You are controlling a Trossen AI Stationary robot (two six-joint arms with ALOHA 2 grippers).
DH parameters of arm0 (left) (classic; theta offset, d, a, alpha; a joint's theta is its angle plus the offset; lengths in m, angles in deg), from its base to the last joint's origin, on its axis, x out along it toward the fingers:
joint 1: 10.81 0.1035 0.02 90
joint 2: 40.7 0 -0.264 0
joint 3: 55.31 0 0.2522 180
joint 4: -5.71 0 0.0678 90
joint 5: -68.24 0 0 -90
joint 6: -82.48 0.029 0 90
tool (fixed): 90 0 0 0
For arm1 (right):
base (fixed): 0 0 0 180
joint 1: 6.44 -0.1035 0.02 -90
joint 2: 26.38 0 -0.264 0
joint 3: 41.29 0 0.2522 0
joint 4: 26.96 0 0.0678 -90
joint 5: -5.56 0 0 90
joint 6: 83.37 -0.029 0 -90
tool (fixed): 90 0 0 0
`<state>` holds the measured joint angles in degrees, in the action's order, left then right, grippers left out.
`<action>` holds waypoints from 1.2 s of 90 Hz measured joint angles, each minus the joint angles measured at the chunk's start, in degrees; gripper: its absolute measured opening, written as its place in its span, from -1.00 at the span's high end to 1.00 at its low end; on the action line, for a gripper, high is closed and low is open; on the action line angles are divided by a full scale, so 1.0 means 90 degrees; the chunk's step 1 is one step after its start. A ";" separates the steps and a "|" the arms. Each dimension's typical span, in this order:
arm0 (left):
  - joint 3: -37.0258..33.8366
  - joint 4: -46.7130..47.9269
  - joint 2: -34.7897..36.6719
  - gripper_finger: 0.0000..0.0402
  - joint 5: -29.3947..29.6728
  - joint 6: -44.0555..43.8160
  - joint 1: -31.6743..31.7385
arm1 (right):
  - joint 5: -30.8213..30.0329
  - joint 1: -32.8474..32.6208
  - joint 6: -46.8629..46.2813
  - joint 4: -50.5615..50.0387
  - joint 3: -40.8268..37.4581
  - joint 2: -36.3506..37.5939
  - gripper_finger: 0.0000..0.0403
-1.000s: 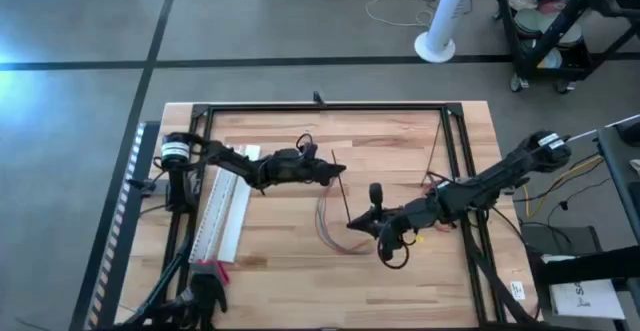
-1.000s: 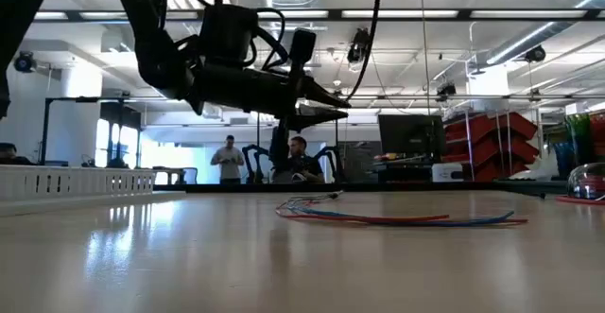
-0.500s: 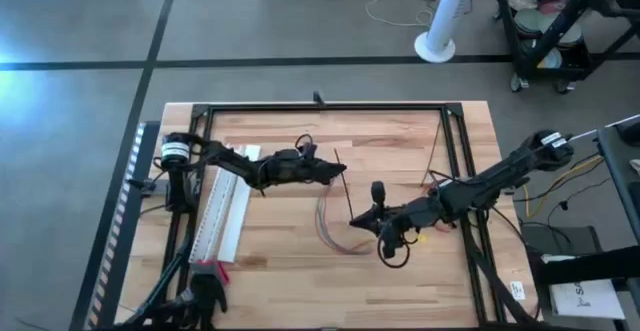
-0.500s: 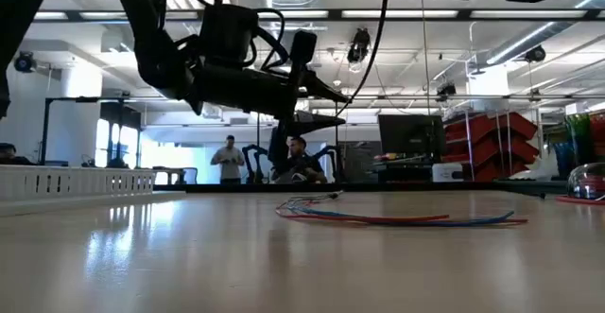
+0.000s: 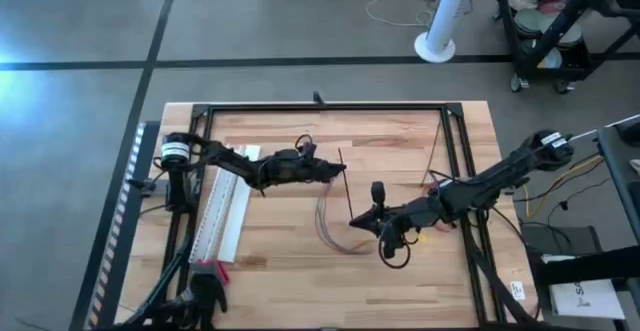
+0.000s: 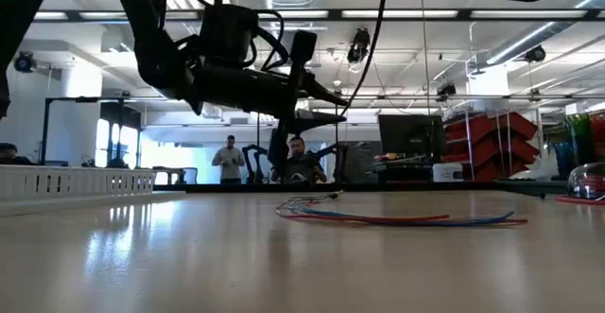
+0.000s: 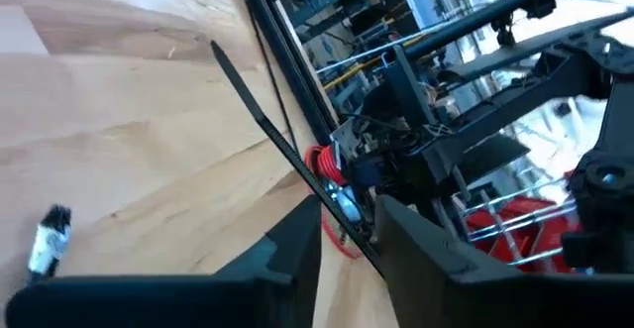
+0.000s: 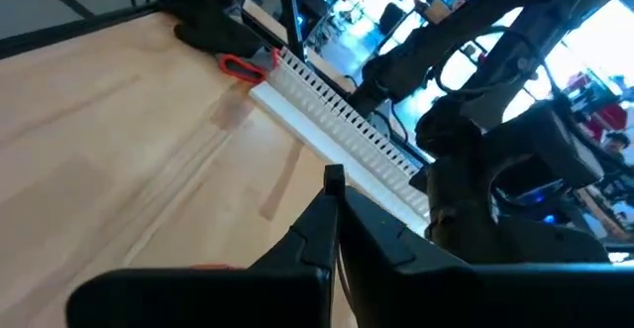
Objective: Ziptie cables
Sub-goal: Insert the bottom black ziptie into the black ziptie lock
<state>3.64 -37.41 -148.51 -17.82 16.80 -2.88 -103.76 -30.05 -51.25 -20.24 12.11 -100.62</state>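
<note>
The cables (image 5: 326, 221) lie loose on the wooden table's middle, seen as red and blue wires (image 6: 397, 220) in the low view. Above them a black ziptie (image 5: 344, 186) runs from near to far. My right gripper (image 5: 355, 221) is shut on its near end. My left gripper (image 5: 342, 170) comes in from the left and stands open. The ziptie (image 7: 263, 120) passes through the gap between its fingers, and I cannot tell whether it touches them. My right gripper pinches the ziptie near its near end between its two shut fingers. A short black stub (image 8: 334, 176) sticks out past the fingertips. The fingers come about level from the table's right and lie across the strip. The strip runs on toward the far edge, above the cables.
A long white toothed strip (image 5: 225, 216) lies along the table's left side, with a red-handled tool (image 5: 207, 264) at its near end. A black frame (image 5: 320, 108) runs round the table. A second thin dark strip (image 5: 434, 151) lies at the right. People stand in the room behind.
In the low view my left gripper's fingers have parted a little around the ziptie. Both arms have otherwise kept their places, and the cables have not moved.
</note>
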 joint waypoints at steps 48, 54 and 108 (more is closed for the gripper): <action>0.0000 -0.0012 -0.0006 0.24 -0.0221 -0.0829 0.0000 | -0.0011 0.0000 0.0394 0.0447 0.0000 0.0000 1.00; 0.0000 -0.0012 -0.0009 0.22 -0.0226 -0.0783 -0.0002 | -0.0026 0.0000 0.0506 0.0571 0.0000 0.0000 1.00; 0.0007 -0.0013 -0.0011 0.37 -0.0228 -0.0327 0.0000 | -0.0023 0.0002 0.0350 0.0610 0.0000 0.0000 1.00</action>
<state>3.71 -37.52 -148.61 -19.87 13.86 -2.89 -103.97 -30.03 -48.11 -14.75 12.11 -100.62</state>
